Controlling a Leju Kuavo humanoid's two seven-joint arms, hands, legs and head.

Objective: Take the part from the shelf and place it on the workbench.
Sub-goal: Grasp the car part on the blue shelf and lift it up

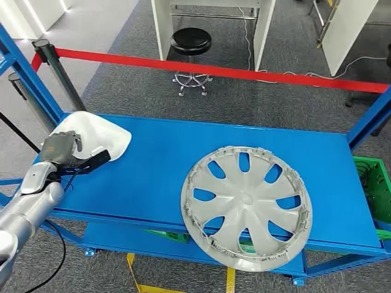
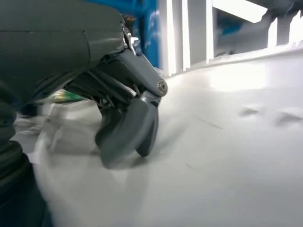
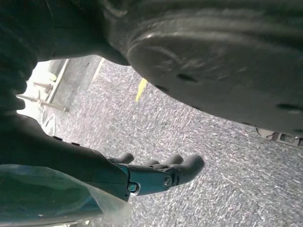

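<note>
Left robot hand (image 1: pixel 74 155): one, at the bench's (image 1: pixel 152 171) far left corner, resting over the white shell (image 1: pixel 99 135), fingers curled down onto the pale surface with nothing gripped. Right robot hand (image 3: pixel 157 172): one, hanging over grey carpet (image 3: pixel 200 142), fingers nearly straight and close together, holding nothing.

Part: one silver wheel cover (image 1: pixel 247 204), lying flat on the blue bench toward its right half, its near rim overhanging the bench's front edge. White rigid shell: one, at the far left corner. Wide bare blue surface lies between shell and wheel cover, and along the rear edge.

Beyond the bench: one red barrier tape (image 1: pixel 221 70), one black stool (image 1: pixel 190 43). One green crate (image 1: pixel 376 183) sits off the right end.
</note>
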